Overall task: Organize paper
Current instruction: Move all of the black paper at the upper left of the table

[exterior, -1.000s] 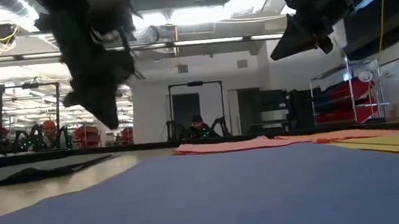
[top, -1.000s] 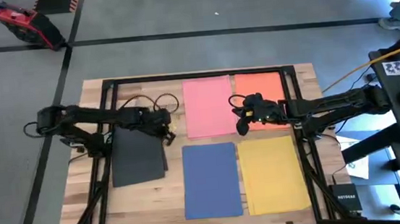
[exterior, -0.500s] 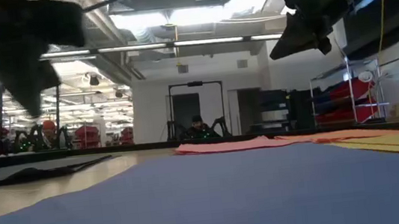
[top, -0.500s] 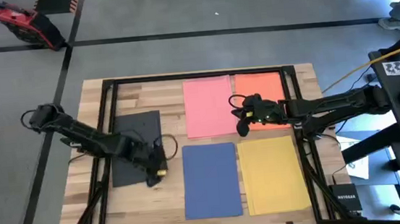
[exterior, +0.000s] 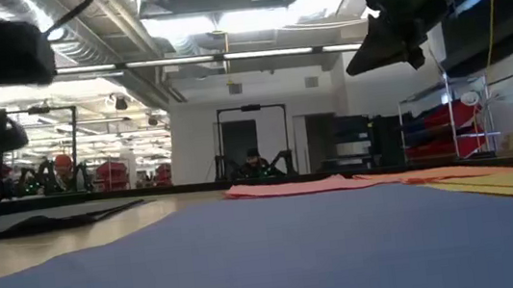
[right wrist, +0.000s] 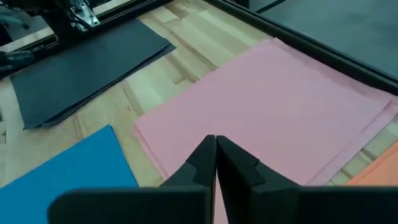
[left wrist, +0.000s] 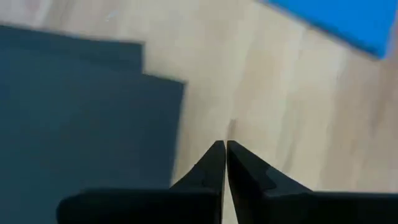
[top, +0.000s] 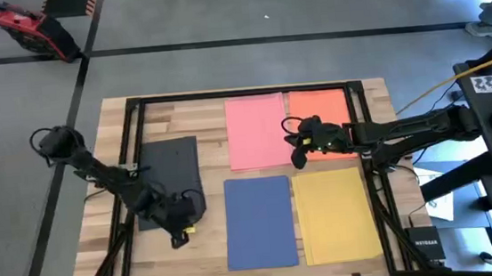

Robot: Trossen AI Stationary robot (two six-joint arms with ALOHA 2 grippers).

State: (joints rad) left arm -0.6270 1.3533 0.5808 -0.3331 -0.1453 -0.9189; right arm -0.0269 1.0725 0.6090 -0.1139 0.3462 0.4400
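Observation:
Five sheets of paper lie flat on the wooden table (top: 182, 117): black (top: 169, 171) at the left, pink (top: 257, 132) and orange-red (top: 320, 112) at the far side, blue (top: 260, 222) and yellow (top: 337, 212) at the near side. My left gripper (top: 180, 238) is shut and hovers over bare wood (left wrist: 273, 112), just off the black paper's near edge, left of its near right corner (left wrist: 81, 112). My right gripper (top: 299, 158) is also shut, raised over the pink sheet's (right wrist: 267, 112) near right part.
A black metal frame (top: 242, 92) runs around the table's far and side edges. The black paper shows two offset edges (right wrist: 87, 68) in the wrist views. Bare wood lies between the black and blue sheets. A router-like box (top: 423, 246) sits off the table's near right.
My left gripper has swung from above the black paper's far right corner toward the table's near edge, ending beside that sheet's near right corner. The papers lie as before.

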